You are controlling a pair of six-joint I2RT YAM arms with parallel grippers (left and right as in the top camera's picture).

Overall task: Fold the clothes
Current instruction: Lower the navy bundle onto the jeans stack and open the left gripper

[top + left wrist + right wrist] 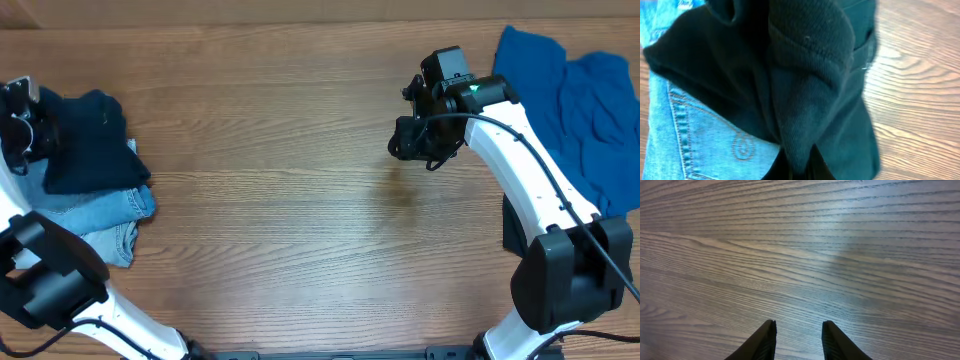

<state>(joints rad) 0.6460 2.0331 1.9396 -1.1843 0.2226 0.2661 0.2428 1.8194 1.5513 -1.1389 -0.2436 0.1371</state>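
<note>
A dark navy top [90, 145] lies bunched on folded light-blue denim jeans [110, 215] at the table's left edge. My left gripper [20, 120] sits at the top's left side, shut on a fold of it. In the left wrist view the dark top [810, 75] fills the frame over the jeans [700, 135], and a ridge of cloth runs down between the left gripper's [799, 165] fingertips. My right gripper [420, 140] hovers over bare wood right of centre. In the right wrist view the right gripper [799, 325] stands open with nothing between its fingers.
A bright blue garment [580, 110] lies spread and rumpled at the back right, beside the right arm. Wooden tabletop [280, 180] stretches between the two piles.
</note>
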